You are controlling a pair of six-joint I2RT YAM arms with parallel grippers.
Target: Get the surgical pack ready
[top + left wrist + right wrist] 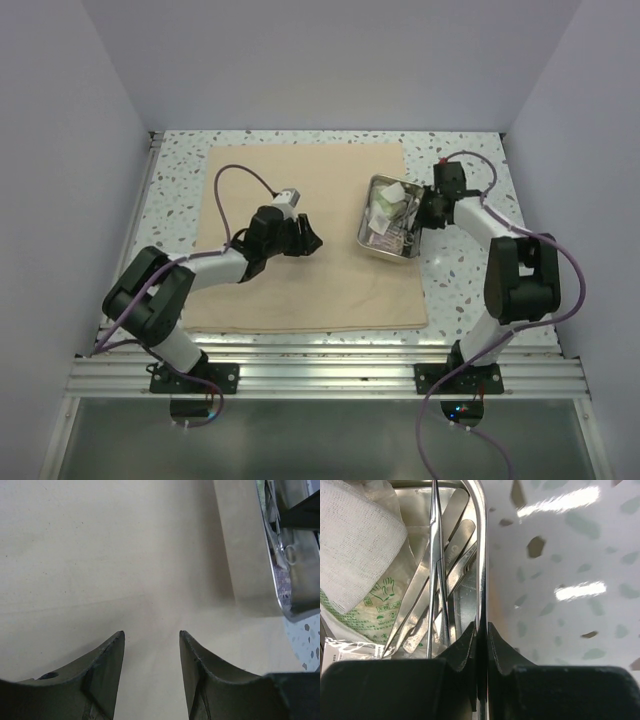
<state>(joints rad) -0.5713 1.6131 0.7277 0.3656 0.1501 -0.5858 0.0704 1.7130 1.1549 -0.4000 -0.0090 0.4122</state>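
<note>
We note tray [364, 225] straddling right edge of cloth [290, 290], long axis running away from arm bases, instruments [437, 580] inside. Right hand [481, 630] pinches tray's right rim, so right arm nearer. Left hand [151, 640] left of tray, half-wide, empty, above bare cloth. We judge next move: drag tray leftward.

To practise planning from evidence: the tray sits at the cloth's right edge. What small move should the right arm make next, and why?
Probably slide the steel tray toward the cloth's middle: the right gripper has its jaws shut on the rim, and the tray sits off-centre.
</note>
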